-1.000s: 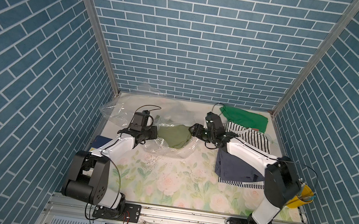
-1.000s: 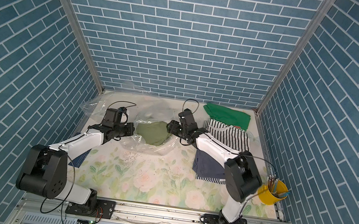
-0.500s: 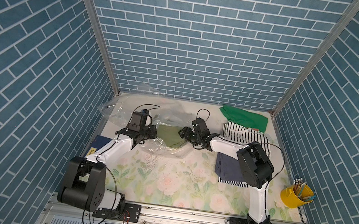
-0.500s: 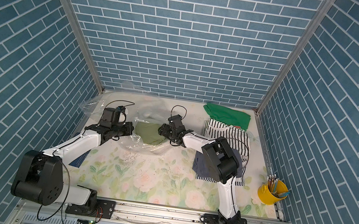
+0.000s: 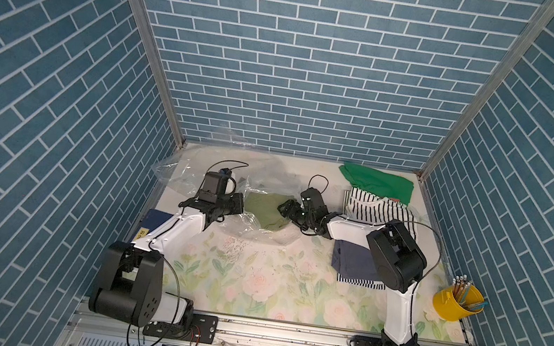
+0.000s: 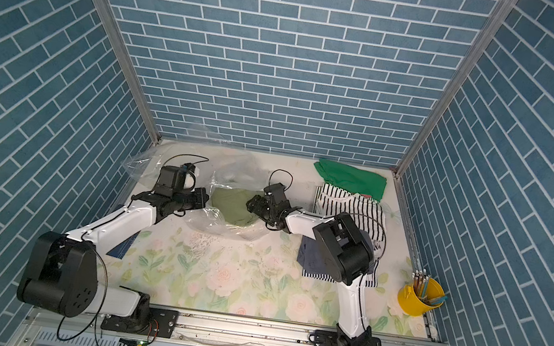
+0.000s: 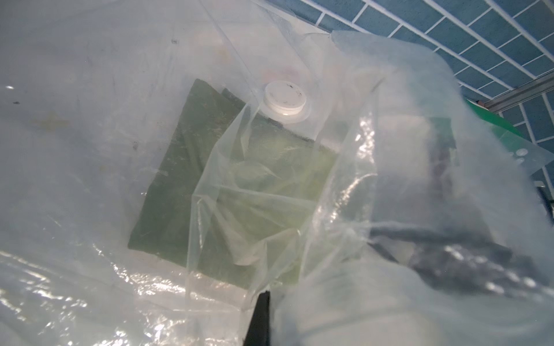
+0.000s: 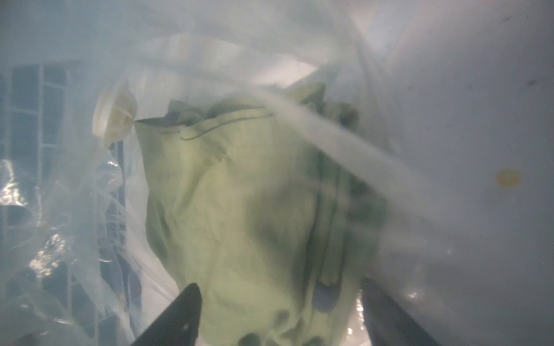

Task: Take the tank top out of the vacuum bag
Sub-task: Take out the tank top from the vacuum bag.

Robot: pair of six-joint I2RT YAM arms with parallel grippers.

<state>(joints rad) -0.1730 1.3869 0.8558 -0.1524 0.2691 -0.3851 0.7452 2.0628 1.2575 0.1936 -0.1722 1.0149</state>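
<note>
Pinching the middle of the large crinkly clear plastic vacuum bag (image 5: 179,176), the left gripper (image 5: 236,204) was closed tight on the film. Its wrist view showed plastic drawn taut to its black finger (image 7: 259,314). The bag lay crumpled on the floral-print tabletop (image 5: 253,281). A small round white valve (image 7: 284,100) sat on the bag's upper sheet, over one corner of the garment. The folded olive-green tank top (image 5: 263,209) was inside the bag, near its right end, under plastic in both top views. The right gripper (image 5: 285,209) was in the bag's right side with its jaws apart. Its black fingers (image 8: 180,317) sat either side of the tank top's near edge, not clamped on it. Right of the bag and apart from it lay a black-and-white striped garment (image 5: 378,210). A bright green garment (image 5: 377,184) lay behind that and a navy folded garment (image 5: 351,261) in front. A yellow cup of pencils (image 5: 455,305) stood well right of the bag.
</note>
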